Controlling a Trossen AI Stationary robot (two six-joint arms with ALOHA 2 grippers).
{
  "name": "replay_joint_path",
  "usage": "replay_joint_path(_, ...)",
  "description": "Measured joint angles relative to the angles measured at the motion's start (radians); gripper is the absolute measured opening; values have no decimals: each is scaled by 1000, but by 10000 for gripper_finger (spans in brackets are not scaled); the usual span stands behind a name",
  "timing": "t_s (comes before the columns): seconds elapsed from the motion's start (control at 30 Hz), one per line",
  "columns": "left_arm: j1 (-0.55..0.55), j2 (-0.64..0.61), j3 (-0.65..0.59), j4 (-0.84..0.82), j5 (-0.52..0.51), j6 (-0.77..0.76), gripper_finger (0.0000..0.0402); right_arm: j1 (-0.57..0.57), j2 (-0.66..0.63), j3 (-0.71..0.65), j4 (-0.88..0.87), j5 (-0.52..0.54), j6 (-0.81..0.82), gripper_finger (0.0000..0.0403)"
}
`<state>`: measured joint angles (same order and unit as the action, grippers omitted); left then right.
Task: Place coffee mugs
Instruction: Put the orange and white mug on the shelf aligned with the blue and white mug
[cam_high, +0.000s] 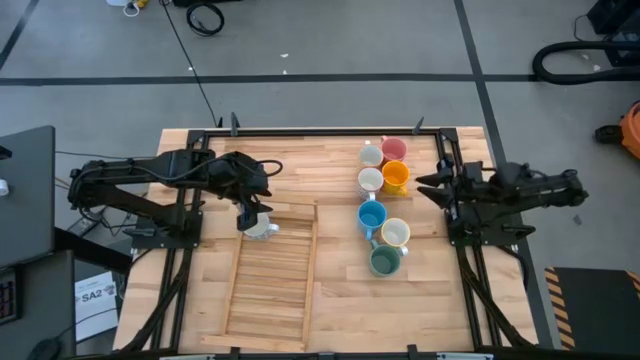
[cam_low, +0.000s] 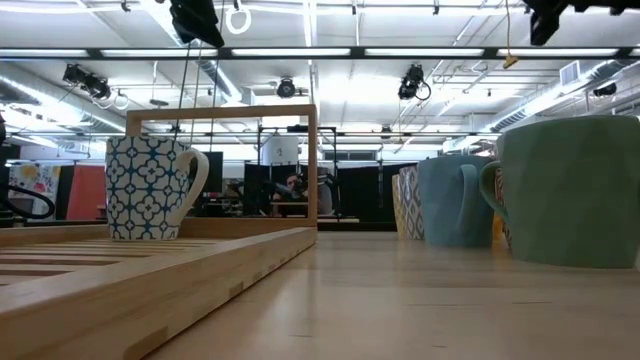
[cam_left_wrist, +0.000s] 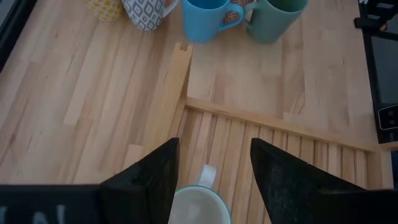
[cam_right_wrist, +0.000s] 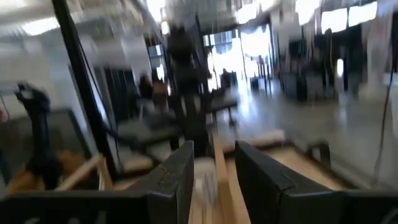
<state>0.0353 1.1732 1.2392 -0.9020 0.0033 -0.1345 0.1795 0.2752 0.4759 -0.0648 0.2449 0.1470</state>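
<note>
On the wooden table lies a flat wooden tray made of thin slats. One mug stands at the far corner of the tray. It is the white mug with blue flower shapes, and it stands upright with its handle sticking out to the side. In the high view it shows just under the left gripper.

The left gripper hangs right over this mug. Its two dark fingers are spread apart, well above the mug's round rim. They do not squeeze it; there is a gap between the fingers and the mug.

The other mugs stand together on the bare table, on the right side, well apart from the tray. There is a pink mug and a white mug at the far end. Next come another white mug and an orange mug. Then comes a bright blue mug, then a cream mug, and nearest is a teal-green mug. They all stand upright, close beside each other.

The right gripper is moving at the right edge of the table, near the orange mug. Its fingers stand a little apart with nothing between them.
</note>
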Motion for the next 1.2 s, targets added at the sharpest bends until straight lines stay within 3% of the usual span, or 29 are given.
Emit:
replay_joint_path(0.3,0,0,0,0,0,0,204,0,240,260,-439,-2,222,122)
replay_joint_path(0.7,0,0,0,-1,0,0,204,0,429,314,-769,-54,454,122)
replay_joint_path(0.93,0,0,0,-1,0,-1,204,0,516,313,-821,-125,535,122)
replay_joint_path(1.2,0,0,0,-1,0,-1,204,0,625,314,-823,-127,583,122)
